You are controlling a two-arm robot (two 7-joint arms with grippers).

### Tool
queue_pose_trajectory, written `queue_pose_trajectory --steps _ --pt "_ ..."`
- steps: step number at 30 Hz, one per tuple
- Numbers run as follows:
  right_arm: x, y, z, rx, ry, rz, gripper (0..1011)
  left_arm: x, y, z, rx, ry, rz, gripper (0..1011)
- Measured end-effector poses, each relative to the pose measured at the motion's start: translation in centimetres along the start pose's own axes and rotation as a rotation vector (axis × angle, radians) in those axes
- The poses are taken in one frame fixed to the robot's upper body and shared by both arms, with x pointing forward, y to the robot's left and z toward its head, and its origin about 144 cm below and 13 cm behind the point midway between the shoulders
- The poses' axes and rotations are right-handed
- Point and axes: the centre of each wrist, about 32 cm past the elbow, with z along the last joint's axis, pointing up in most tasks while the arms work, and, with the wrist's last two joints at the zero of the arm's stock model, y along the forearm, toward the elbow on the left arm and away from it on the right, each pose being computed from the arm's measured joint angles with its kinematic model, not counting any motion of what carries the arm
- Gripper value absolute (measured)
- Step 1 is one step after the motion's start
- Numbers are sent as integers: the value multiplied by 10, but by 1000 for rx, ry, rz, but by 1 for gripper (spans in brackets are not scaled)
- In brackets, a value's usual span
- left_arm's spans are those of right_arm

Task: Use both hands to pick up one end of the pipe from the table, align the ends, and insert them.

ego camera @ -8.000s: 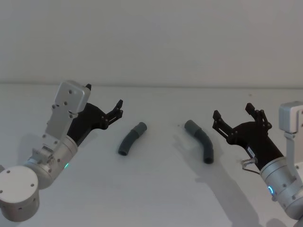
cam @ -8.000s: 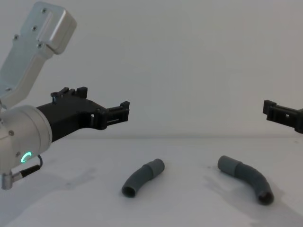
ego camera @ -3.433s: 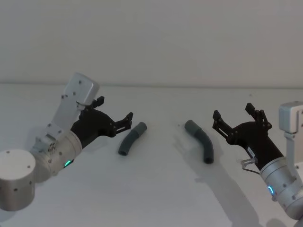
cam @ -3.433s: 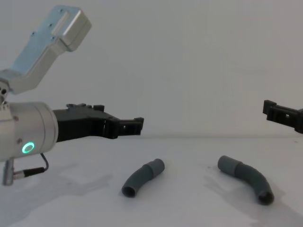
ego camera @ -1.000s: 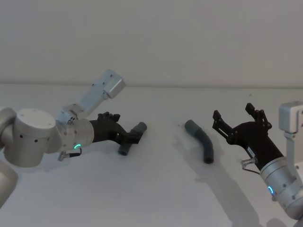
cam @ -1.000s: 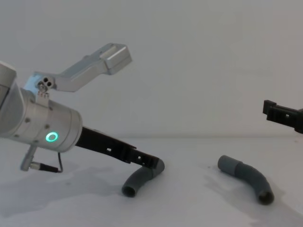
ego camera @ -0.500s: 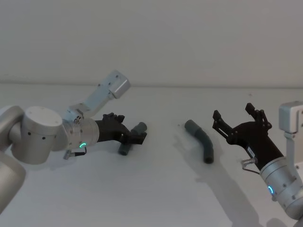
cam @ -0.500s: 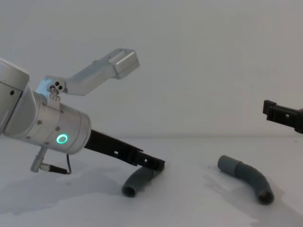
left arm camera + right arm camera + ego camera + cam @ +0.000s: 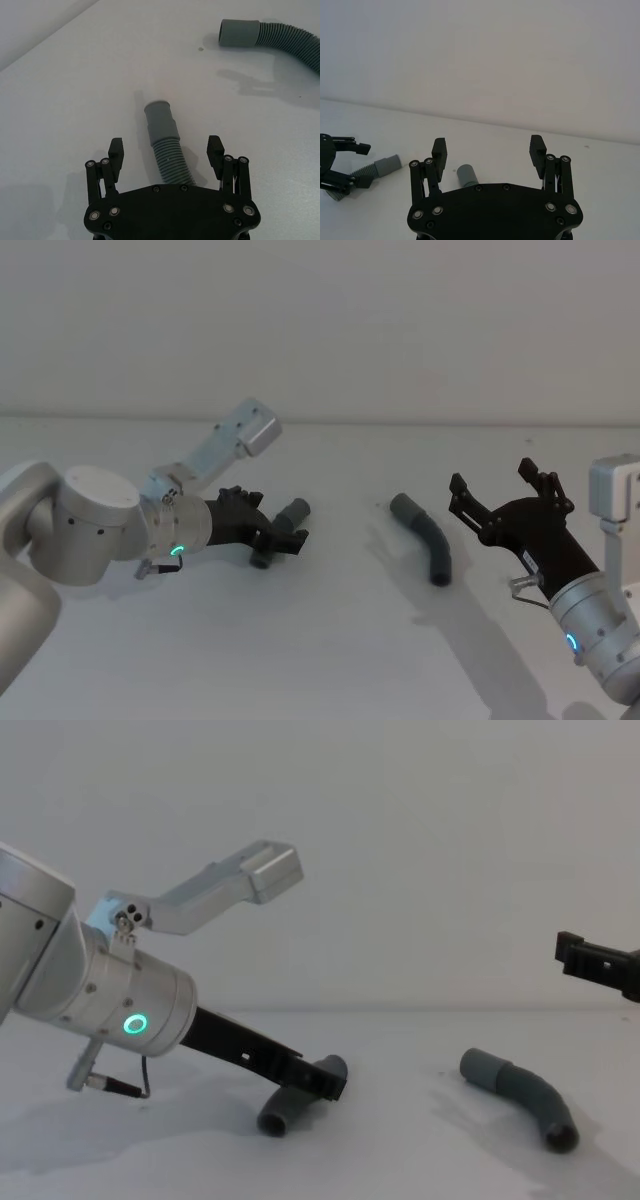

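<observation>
No text, label, brand, number or sign can be read in any view.

Open table (image 9: 345, 585) stretch between left pipe (image 9: 297, 510) and right pipe (image 9: 427, 540).

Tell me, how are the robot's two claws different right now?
The left claw is down low at the table, but the right claw is up in the air. The left claw has a grey pipe piece between its fingers, not squeezed yet. The right claw has nothing between its fingers, and the other pipe piece lies apart from it. Both claws are black, two-fingered and open.
</observation>
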Motion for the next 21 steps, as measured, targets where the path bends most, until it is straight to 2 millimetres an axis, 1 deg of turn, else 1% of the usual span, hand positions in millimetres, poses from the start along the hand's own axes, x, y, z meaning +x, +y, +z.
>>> queue_pose_trajectory --steps 21 --pt "0 0 0 0 0 0 1000 1 -17 0 -2 -44 -26 1001"
